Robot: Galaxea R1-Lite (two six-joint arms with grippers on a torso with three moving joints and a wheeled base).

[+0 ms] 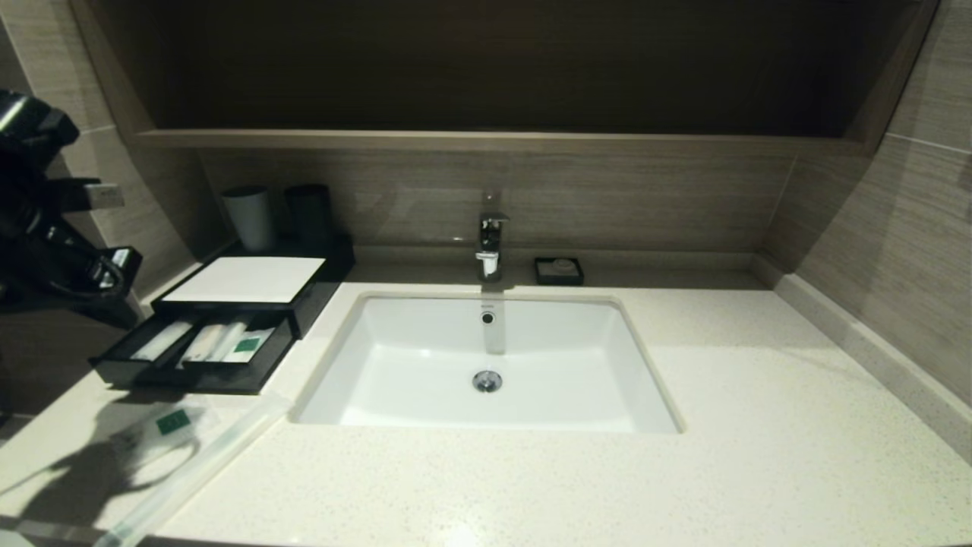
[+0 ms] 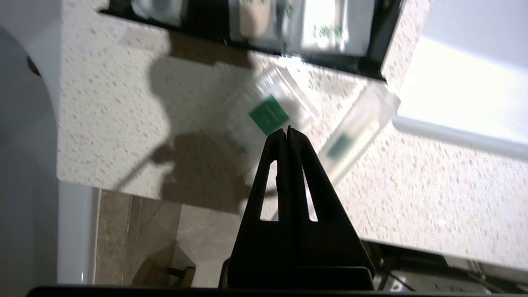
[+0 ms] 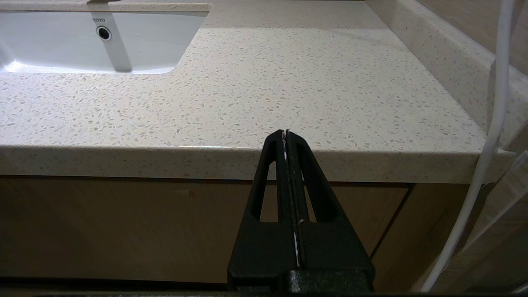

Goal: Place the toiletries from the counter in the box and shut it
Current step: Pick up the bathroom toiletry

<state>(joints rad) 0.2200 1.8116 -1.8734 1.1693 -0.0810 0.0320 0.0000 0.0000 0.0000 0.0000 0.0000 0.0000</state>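
Note:
The black box (image 1: 247, 279) sits at the counter's (image 1: 531, 471) back left with its front drawer (image 1: 190, 376) pulled out; several wrapped packets (image 1: 228, 342) lie inside. In front of the drawer, a flat sachet (image 1: 173, 422) with a green label and a long thin packet (image 1: 197, 471) lie on the stone. My left arm (image 1: 45, 220) hangs raised at the far left. Its gripper (image 2: 287, 130) is shut and empty, well above the sachet (image 2: 268, 114), with the long packet (image 2: 354, 136) beside it. My right gripper (image 3: 285, 132) is shut, low in front of the counter's edge.
A white sink (image 1: 486, 357) with a chrome faucet (image 1: 490, 243) fills the counter's middle. A small black soap dish (image 1: 559, 270) stands behind it. Two cups (image 1: 249, 218) stand behind the box. A wall borders the right side; a white cable (image 3: 491, 136) hangs near the right gripper.

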